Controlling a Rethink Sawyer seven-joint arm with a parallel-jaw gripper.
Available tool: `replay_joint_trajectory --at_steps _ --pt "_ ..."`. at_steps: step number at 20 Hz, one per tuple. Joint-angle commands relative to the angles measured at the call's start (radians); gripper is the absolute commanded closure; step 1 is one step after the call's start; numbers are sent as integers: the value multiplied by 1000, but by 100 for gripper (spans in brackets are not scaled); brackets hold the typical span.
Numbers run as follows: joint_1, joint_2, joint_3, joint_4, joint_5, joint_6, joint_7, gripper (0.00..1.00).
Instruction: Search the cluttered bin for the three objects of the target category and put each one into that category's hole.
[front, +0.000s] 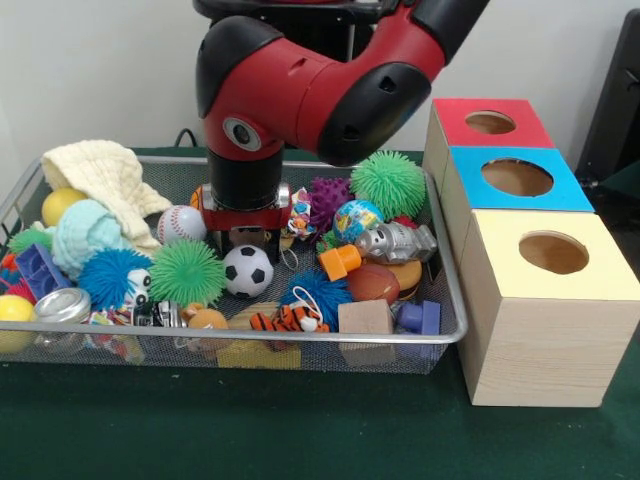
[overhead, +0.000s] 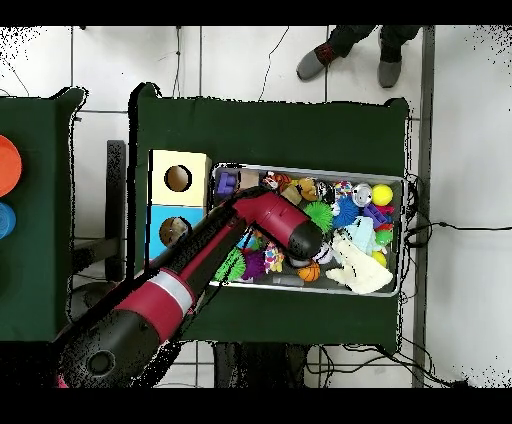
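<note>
A wire mesh bin (front: 300, 336) holds a heap of toys. My gripper (front: 246, 240) is lowered into its middle, just above and behind a small soccer ball (front: 247, 270), with a baseball (front: 181, 224) at its left. The gripper points almost straight down, wide open. To the right are three wooden boxes, each with a round hole: red top (front: 490, 122), blue top (front: 517, 177), yellow top (front: 553, 252). In the overhead view the arm (overhead: 200, 265) reaches across the boxes (overhead: 178, 178) into the bin (overhead: 310, 168) and covers the gripper.
Around the gripper lie green spiky balls (front: 186, 271) (front: 387, 183), a blue spiky ball (front: 110, 275), a globe ball (front: 357, 219), a silver robot toy (front: 395, 242), a brown football (front: 373, 283) and a cream cloth (front: 105, 175). A person's feet (overhead: 350, 55) show beyond the table.
</note>
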Motion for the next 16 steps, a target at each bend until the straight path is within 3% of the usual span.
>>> replay_joint_trajectory --at_steps 1,7,8,12,16 --pt "-29 263 70 79 13 55 344 0" --pt "-34 270 76 57 106 164 297 0" --pt "-56 248 100 56 123 155 240 0" --pt "-64 242 109 62 167 189 188 0" --pt "-71 247 103 48 162 161 167 0"
